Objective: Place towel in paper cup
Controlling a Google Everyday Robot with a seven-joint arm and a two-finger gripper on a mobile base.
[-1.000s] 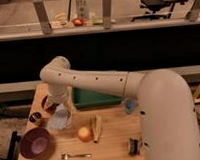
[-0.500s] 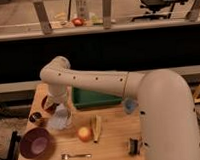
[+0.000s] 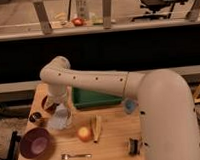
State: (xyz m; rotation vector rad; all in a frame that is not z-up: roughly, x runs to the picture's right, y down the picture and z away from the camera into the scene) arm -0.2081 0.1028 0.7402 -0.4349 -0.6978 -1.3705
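My gripper [image 3: 54, 104] hangs at the end of the white arm over the left part of the wooden table [image 3: 113, 139]. Directly under it stands a pale, whitish shape [image 3: 61, 118] that reaches from the gripper down to the tabletop. I cannot tell whether this is the towel, the paper cup, or the towel over the cup. The gripper's dark tip touches or overlaps its top. The arm hides part of the table behind it.
A purple bowl [image 3: 35, 142] sits front left, a small dark can [image 3: 35, 117] beside the pale shape. An apple [image 3: 84, 133], a banana [image 3: 97, 127], a fork [image 3: 76, 156], a green tray [image 3: 94, 98], a blue object [image 3: 128, 106] and a dark object [image 3: 134, 145] lie around.
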